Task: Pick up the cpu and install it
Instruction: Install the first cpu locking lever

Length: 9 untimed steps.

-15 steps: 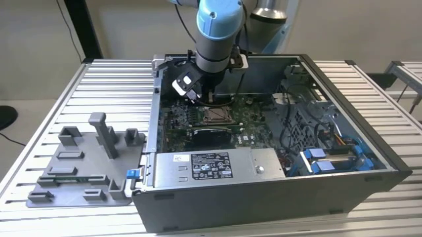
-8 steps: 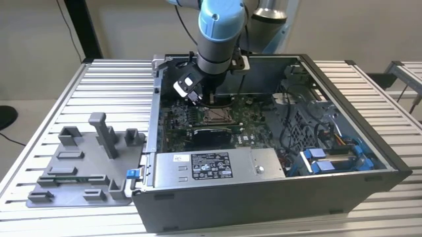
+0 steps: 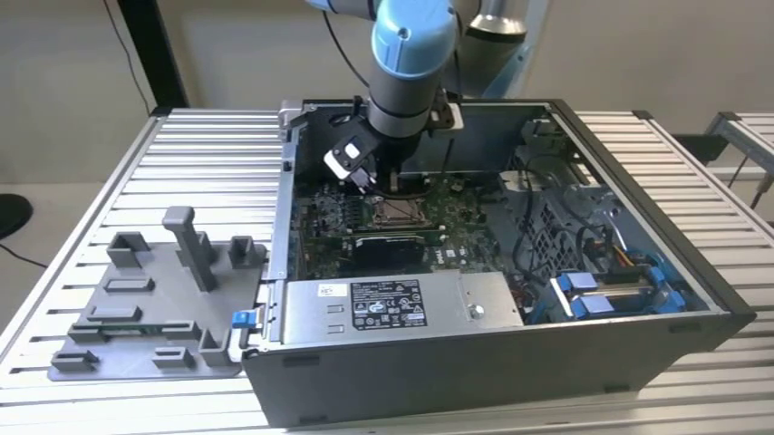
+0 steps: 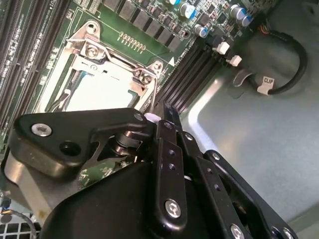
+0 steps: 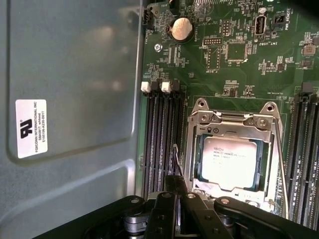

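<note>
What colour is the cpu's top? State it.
Silvery-white, best in the first wrist view: the cpu.

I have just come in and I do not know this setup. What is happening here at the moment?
A blue and grey robot arm reaches down into an open grey computer case on a slatted metal table. Its black tool hangs just above the green motherboard. The cpu, a thin square chip with a silvery top, already lies in the metal socket frame. A grey plastic tray stands beside the case.
</note>
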Tool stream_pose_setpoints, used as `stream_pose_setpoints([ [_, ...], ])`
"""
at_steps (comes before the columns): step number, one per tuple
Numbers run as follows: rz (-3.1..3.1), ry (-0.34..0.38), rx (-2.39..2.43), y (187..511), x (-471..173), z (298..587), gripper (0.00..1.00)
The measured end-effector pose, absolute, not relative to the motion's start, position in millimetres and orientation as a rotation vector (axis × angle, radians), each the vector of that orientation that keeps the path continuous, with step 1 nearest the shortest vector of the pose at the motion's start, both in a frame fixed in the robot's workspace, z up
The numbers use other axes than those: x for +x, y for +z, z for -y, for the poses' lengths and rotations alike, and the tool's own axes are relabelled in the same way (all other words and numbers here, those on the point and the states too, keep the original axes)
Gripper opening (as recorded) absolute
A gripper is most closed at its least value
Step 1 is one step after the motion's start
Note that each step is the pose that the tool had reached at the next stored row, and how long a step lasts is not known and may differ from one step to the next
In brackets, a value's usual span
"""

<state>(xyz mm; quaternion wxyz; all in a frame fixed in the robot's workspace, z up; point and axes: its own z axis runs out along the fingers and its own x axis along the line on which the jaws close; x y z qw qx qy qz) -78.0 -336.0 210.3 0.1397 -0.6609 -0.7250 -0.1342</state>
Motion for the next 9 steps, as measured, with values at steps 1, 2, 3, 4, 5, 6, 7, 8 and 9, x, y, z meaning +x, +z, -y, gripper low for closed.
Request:
stream_pose_setpoints([
  [1, 2.095, -0.388, -1.910, 209.6, -77.5, 336.0, 0.00],
  [2, 2.095, -0.388, -1.910, 208.8, -77.1, 336.0, 0.00],
  [3, 2.095, -0.388, -1.910, 207.7, -76.7, 336.0, 0.00],
  [4, 2.095, -0.388, -1.910, 206.5, -76.3, 336.0, 0.00],
  [5, 2.095, -0.388, -1.910, 205.4, -75.9, 336.0, 0.00],
  [6, 2.095, -0.387, -1.910, 204.5, -75.3, 335.9, 0.00],
  [7, 2.095, -0.387, -1.910, 203.8, -74.4, 335.7, 0.00],
  [8, 2.095, -0.387, -1.910, 203.3, -73.5, 335.6, 0.00],
  [9, 2.095, -0.388, -1.910, 202.7, -72.5, 335.5, 0.00],
])
